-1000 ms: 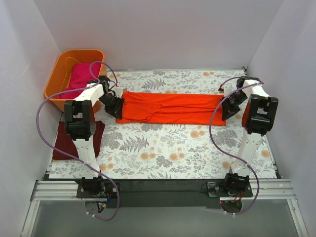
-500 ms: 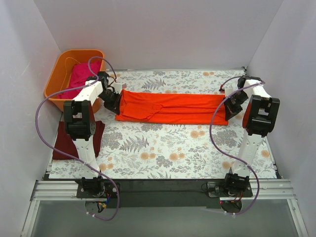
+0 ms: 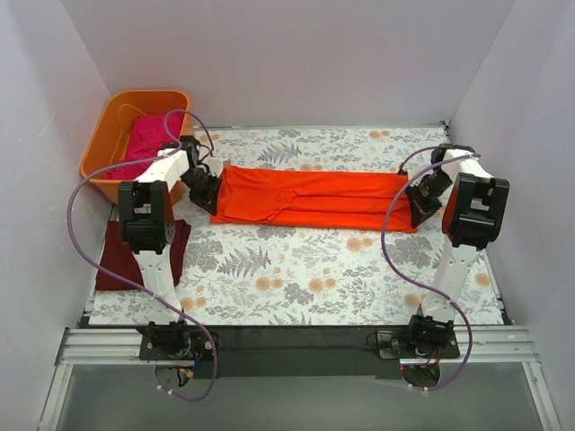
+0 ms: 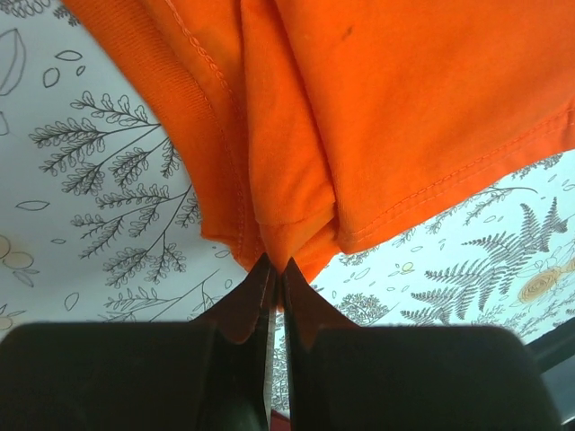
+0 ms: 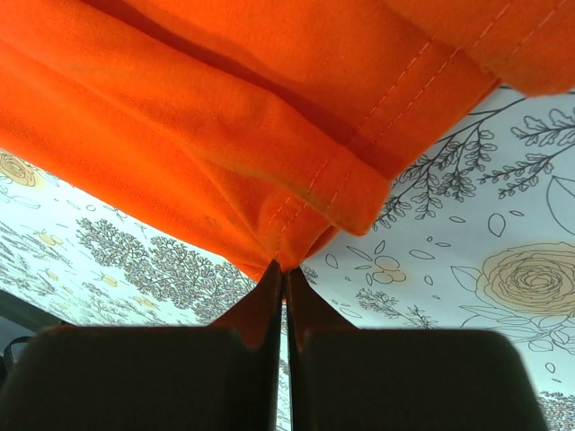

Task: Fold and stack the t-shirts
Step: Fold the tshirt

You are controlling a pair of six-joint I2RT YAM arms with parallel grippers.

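Though not yet folded, kept bunched in the orange tub (image 3: 97, 148) at the far left: magenta-pink t-shirt (image 3: 146, 139), likely parked there so as not to crowd the table (image 3: 296, 269). Near left, partly under the left arm (image 3: 148, 215): dark maroon t-shirt (image 3: 110, 260), lying flat as a compact rectangle at the table's edge, looks like the start of the stack. Just right of the tub, left gripper (image 3: 212, 191) pinched tight on the left-end corner of the orange-red t-shirt (image 3: 314, 197), hem layers bunched between the closed fingertips (image 4: 252, 301). Stretched left to right across the far middle of the table, already doubled into a long band, resting on the table along its length. At the right end, right gripper (image 3: 416, 201) likewise clamped on the folded edge. Held at both ends presumably to keep the band taut and square for a further fold, end over end.
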